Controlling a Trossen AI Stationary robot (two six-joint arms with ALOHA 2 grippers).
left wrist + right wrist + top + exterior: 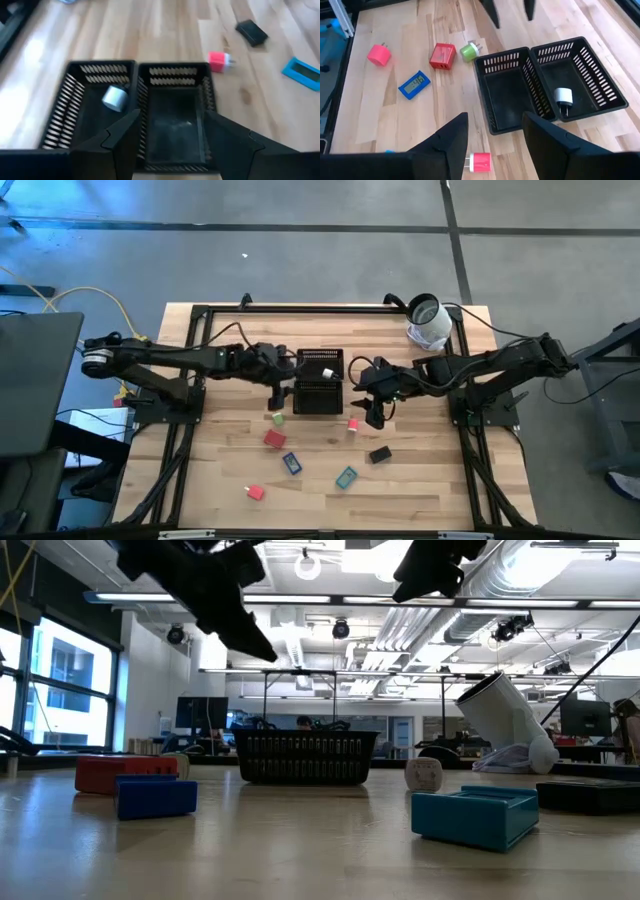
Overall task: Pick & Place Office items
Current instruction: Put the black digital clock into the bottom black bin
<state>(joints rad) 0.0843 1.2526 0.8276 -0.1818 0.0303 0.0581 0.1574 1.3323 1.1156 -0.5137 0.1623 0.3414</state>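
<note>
The black two-compartment tray (pixel 318 383) stands mid-table, with a white-and-grey piece (pixel 115 96) lying in its far compartment. My left gripper (pixel 172 117) hovers open above the tray's left side, with nothing between its fingers. My right gripper (pixel 495 120) hangs open over the table just right of the tray, above the red-and-white piece (pixel 478 162), also holding nothing. On the wood nearer the front edge lie the green (pixel 277 418), red (pixel 274 439), blue (pixel 291 463), teal (pixel 346 477), black (pixel 379 454) and small pink-red (pixel 255 493) pieces.
A white-and-grey roll-shaped object (pixel 428 323) lies at the table's far right corner. A black frame (pixel 300 308) runs along the table's edges. Bare wood shows left of the tray and along the front edge.
</note>
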